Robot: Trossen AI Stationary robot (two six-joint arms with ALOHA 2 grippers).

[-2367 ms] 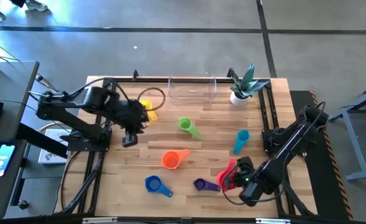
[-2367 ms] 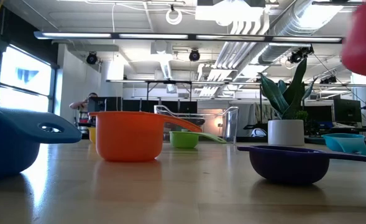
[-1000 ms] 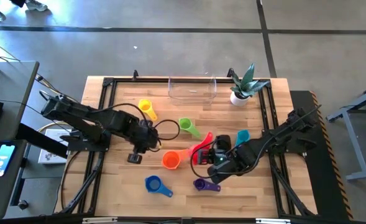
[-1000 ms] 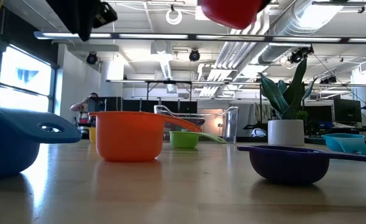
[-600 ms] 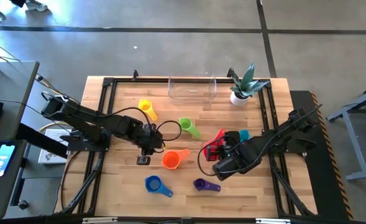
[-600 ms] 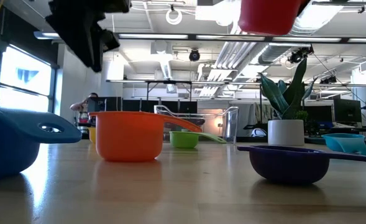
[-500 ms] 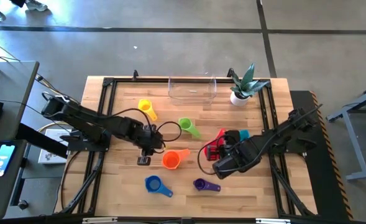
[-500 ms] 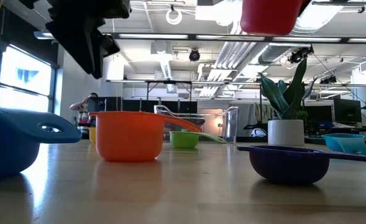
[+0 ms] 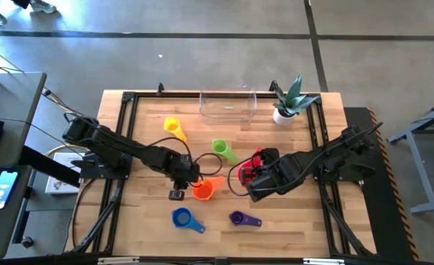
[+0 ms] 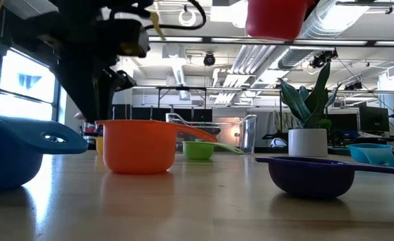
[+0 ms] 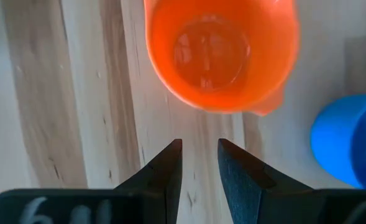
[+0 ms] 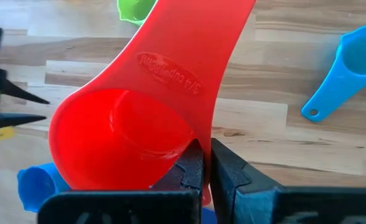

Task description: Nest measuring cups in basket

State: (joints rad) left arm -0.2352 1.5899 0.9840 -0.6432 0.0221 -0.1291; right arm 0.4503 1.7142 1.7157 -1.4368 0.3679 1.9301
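The red measuring cup (image 12: 123, 134) hangs high over the table's middle, with my right gripper (image 12: 207, 171) shut on it; in the low view it shows as a red cup (image 10: 273, 19) at the top. My left gripper (image 11: 199, 155) stands open, pointing down, just left of the orange cup (image 9: 203, 191), with bare wood between its fingers. The yellow cup (image 9: 173, 127), green cup (image 9: 220, 149), blue cup (image 9: 181, 218) and purple cup (image 9: 239, 218) rest on the table. The light blue cup (image 12: 350, 62) lies beyond the red one. The clear basket (image 9: 228, 106) stands at the far edge. My right gripper pinches the red cup's bowl wall (image 12: 205, 163) beside the root of the handle, one finger inside the bowl and one outside. The fingers come from above, slanting down. The cup is lifted clear of the table, and its handle (image 12: 195, 56) reaches away from the fingers.
A small white pot with a green plant (image 9: 286, 104) stands right of the basket. Cables (image 9: 202, 151) loop over the wood near the green cup. Bare wood lies between the basket and the cups.
My left gripper has come down toward the table and a little toward the orange cup, staying open; it now stands right beside that cup's rim. My right gripper has shifted slightly toward the far edge and tipped, the red cup staying lifted in its hold.
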